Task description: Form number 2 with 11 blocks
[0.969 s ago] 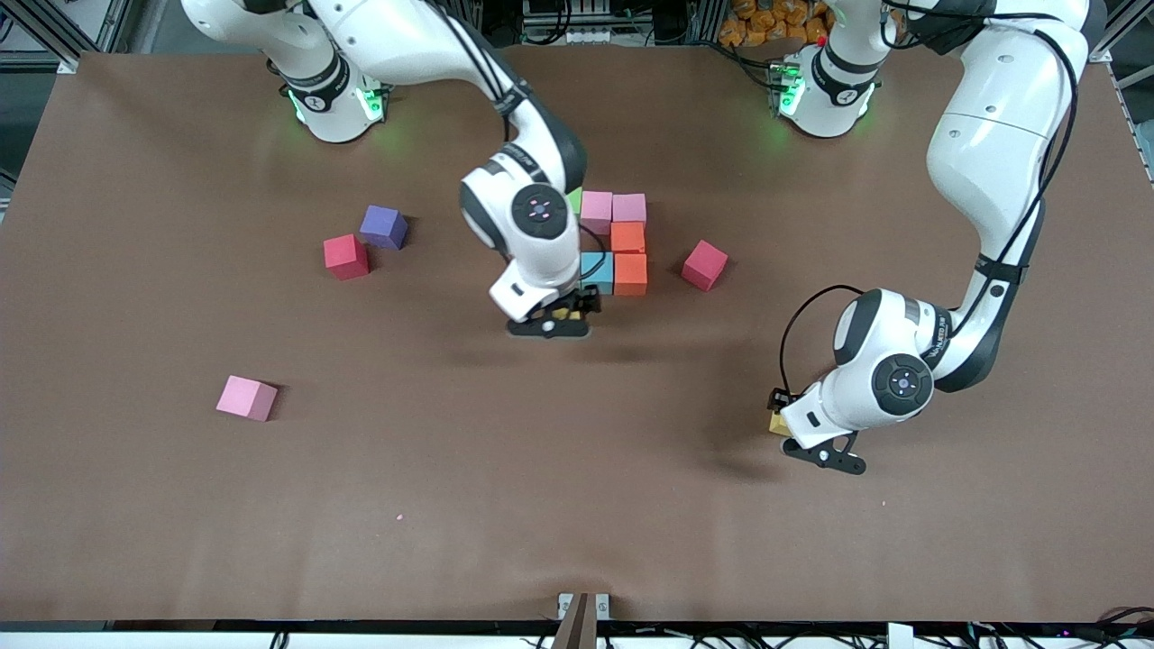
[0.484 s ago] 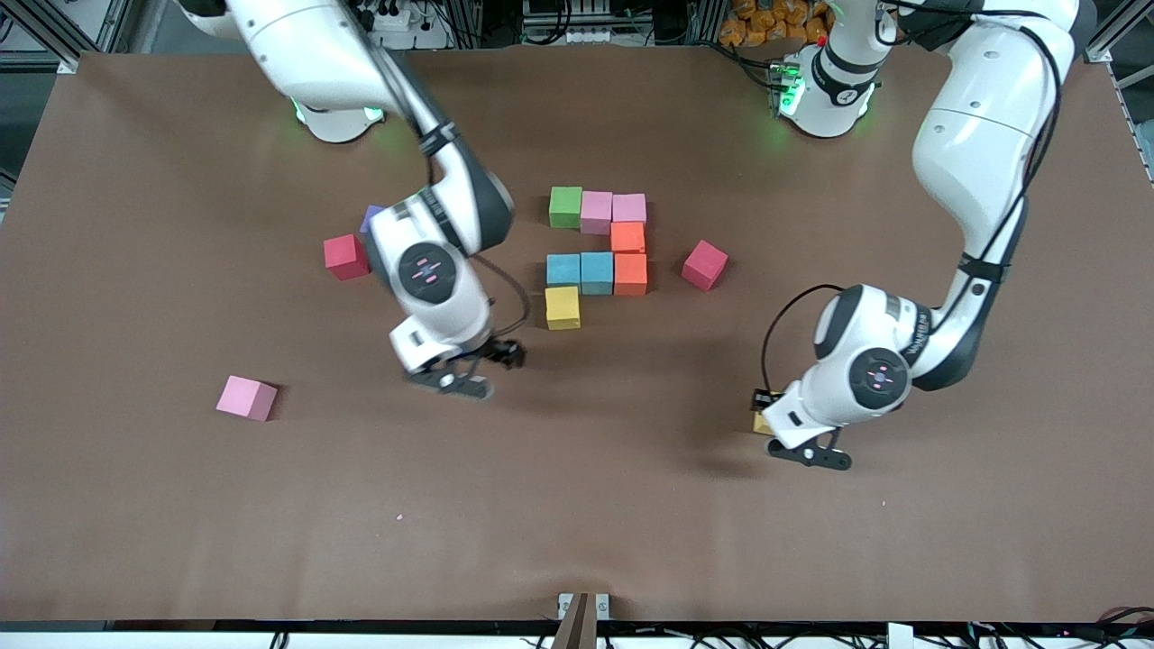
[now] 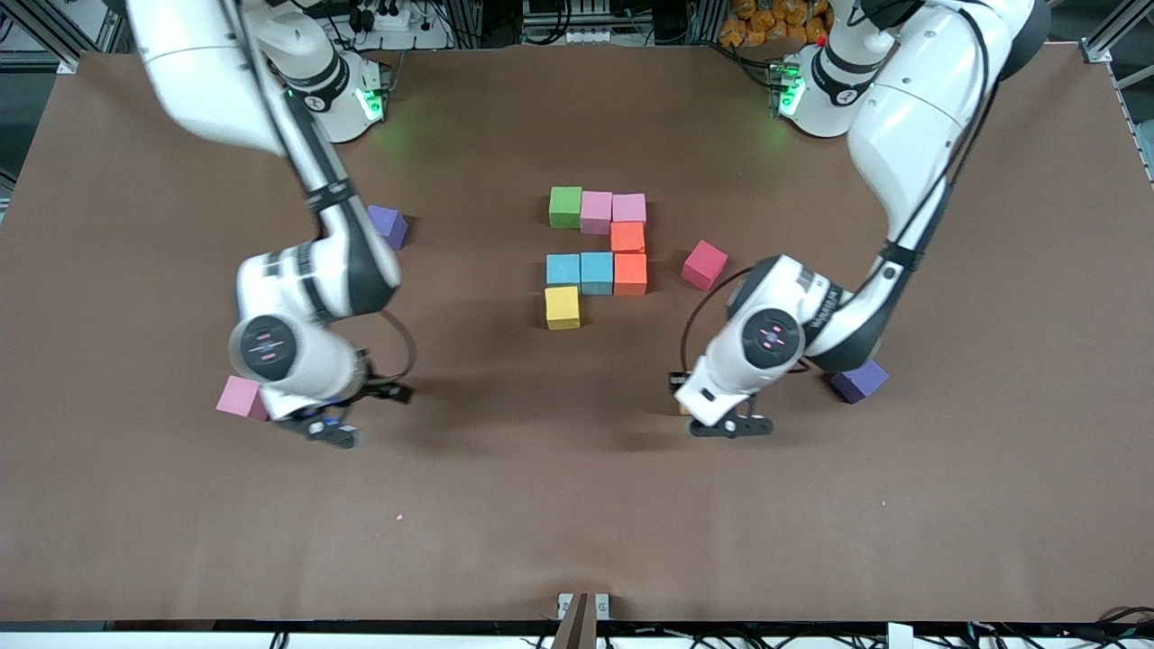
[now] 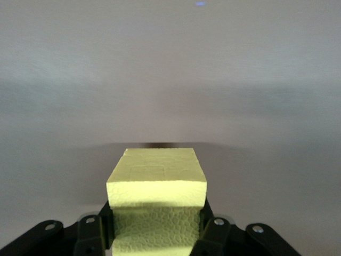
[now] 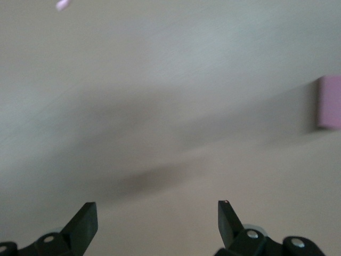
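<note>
Brown table (image 3: 577,505) bears a partial number 2 (image 3: 597,257) of eight cubes. Loose on it: pink cube (image 3: 238,397), red cube (image 3: 704,265), two purple cubes (image 3: 389,225) (image 3: 859,381).

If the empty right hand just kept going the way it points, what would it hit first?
Probably just the bare table. The right hand is open with nothing between its fingers; the loose pink block sits off to one side, seemingly outside its line.

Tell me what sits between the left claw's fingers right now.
The left claw is shut on a yellow block, over bare table. The block's top and one side show; its gripped sides and underside are covered.
</note>
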`<action>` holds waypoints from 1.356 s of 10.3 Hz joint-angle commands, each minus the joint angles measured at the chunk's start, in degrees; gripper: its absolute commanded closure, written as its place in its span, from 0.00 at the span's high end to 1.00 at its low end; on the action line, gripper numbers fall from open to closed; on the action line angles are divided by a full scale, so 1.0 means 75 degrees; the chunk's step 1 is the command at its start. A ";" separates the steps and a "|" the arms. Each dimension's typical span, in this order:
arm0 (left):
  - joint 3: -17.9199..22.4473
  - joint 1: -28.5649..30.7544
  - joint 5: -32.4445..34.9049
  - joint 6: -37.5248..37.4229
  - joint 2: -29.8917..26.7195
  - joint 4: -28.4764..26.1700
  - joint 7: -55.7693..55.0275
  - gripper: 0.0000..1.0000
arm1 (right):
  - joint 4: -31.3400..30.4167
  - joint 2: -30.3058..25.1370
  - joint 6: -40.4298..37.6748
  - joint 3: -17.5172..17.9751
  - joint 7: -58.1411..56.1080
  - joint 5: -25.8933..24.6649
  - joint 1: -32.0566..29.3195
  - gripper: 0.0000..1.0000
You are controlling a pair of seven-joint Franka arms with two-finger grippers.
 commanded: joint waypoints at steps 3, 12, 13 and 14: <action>0.0065 -0.1014 -0.0828 0.0830 0.0065 0.0366 -0.0894 0.54 | -0.0406 -0.0389 -0.0021 0.0065 -0.1822 -0.0693 -0.1791 1.00; 0.0112 -0.1965 -0.0900 0.1677 0.0440 0.0320 -0.1506 0.54 | -0.2609 -0.0988 0.2520 0.0112 -0.3734 -0.0683 -0.2486 1.00; 0.0113 -0.1966 -0.0889 0.1677 0.0452 0.0308 -0.1506 0.54 | -0.2610 -0.0906 0.2592 0.0112 -0.4084 -0.0683 -0.2521 1.00; 0.0113 -0.1977 -0.0889 0.1631 0.0452 0.0273 -0.1506 0.55 | -0.2599 -0.0824 0.2697 0.0112 -0.4308 -0.0683 -0.2544 1.00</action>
